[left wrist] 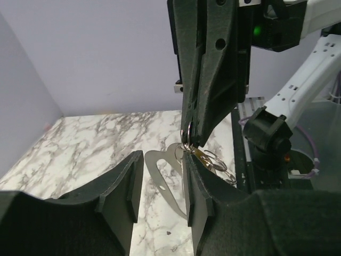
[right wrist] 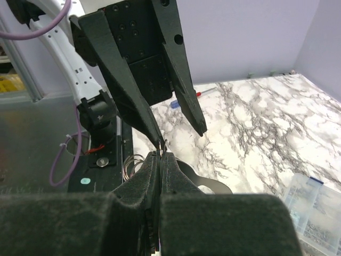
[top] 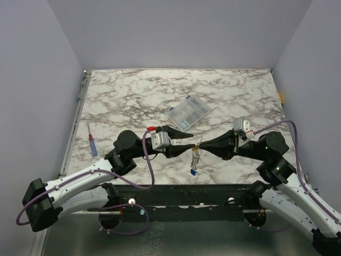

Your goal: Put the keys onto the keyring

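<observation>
The keyring point(top: 196, 156) is a thin silvery chain of loops hanging between the two grippers above the table's near middle. A blue key point(top: 193, 172) dangles at its lower end. The yellow key is at the top, by the gripper tips. My right gripper point(top: 203, 145) is shut on the top of the keyring point(right wrist: 162, 151). My left gripper point(top: 193, 143) is open, and one finger point(left wrist: 191, 160) touches the keyring point(left wrist: 213, 160) where the right gripper pinches it. In the right wrist view the right gripper point(right wrist: 161, 156) is closed tight and loose loops point(right wrist: 129, 162) hang to its left.
A clear plastic compartment box point(top: 189, 112) lies behind the grippers and shows in the right wrist view point(right wrist: 314, 210). A blue-handled, red-tipped screwdriver point(top: 92, 144) lies at the table's left edge. Grey walls stand on three sides.
</observation>
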Tool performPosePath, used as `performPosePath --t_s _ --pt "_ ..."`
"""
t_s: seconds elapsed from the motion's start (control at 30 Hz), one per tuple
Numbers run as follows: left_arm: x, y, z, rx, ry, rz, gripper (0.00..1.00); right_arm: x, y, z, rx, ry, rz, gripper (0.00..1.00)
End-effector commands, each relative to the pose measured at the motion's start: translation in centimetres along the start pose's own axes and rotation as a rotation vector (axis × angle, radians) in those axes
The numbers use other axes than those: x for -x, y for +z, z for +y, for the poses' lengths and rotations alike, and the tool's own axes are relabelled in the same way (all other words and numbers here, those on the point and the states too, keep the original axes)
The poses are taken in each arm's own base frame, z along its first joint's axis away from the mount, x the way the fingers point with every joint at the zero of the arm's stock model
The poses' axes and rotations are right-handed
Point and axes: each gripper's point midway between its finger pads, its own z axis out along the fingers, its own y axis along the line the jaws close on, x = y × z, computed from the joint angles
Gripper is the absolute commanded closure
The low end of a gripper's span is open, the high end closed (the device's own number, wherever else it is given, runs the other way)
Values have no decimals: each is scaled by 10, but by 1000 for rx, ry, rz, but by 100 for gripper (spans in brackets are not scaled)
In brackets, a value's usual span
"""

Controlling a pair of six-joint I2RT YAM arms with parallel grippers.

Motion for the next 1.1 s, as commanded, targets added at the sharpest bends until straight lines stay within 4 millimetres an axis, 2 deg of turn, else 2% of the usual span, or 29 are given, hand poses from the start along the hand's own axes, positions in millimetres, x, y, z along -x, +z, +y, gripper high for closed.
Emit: performPosePath --t_s 0.0,0.13,0.37,1.07 --pt "20 3 -19 -119 -16 -37 60 6 -2 17 100 -70 -5 99" --pt "21 0 -28 -158 -35 -38 64 -3 -2 19 141 -129 26 99" --pt "13 -6 -36 -184 -65 -6 64 -1 -1 18 150 -181 21 99" --pt "-13 3 -29 -147 -98 54 66 4 0 24 191 -185 20 99"
